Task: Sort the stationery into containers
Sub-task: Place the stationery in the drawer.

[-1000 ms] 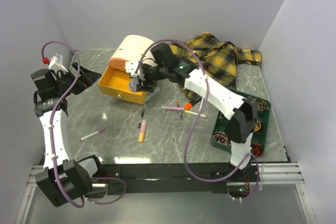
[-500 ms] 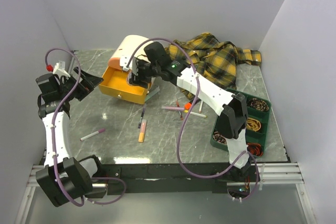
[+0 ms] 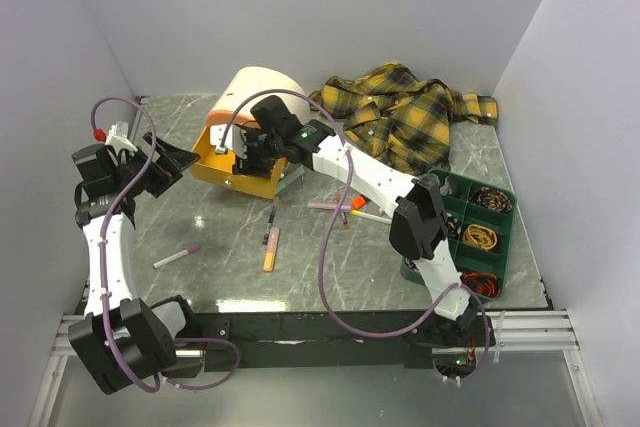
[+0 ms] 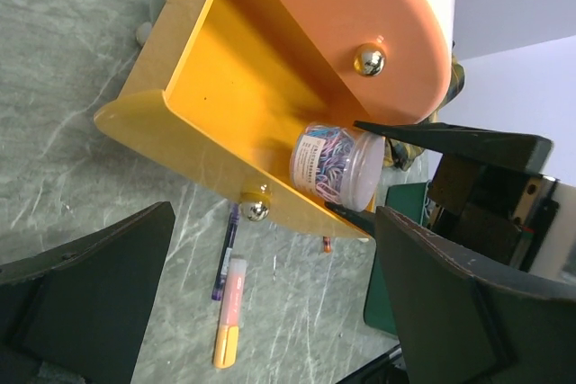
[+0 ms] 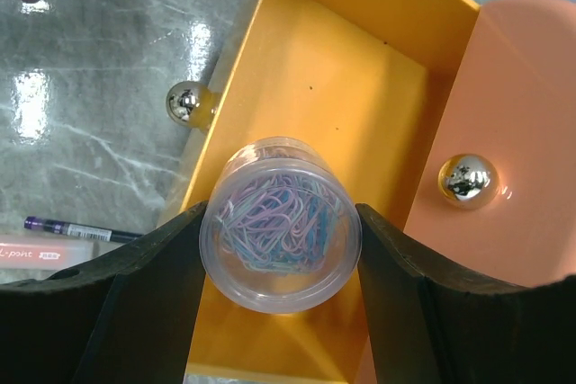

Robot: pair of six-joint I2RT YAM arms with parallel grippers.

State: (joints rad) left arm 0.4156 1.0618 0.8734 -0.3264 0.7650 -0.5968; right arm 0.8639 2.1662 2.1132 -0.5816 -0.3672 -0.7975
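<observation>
The small clear pot [image 5: 280, 222] of coloured clips looks light, rigid and smooth-walled, probably slippery, so a squeeze across its round side suits it. The right gripper [image 3: 250, 154] grasps it that way inside the open orange drawer [image 5: 360, 87], while the left gripper [image 3: 172, 162] hangs spread wide nearby.

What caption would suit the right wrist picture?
Right fingers hold a clear jar of coloured paper clips over the open orange drawer.

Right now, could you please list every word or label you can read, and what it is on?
"Lipoint", roughly: pink highlighter, right wrist view.
Smaller print beneath: too small to read.
Gold mark on drawer box: cut off, unreadable.
Clip jar: no label seen.
</observation>
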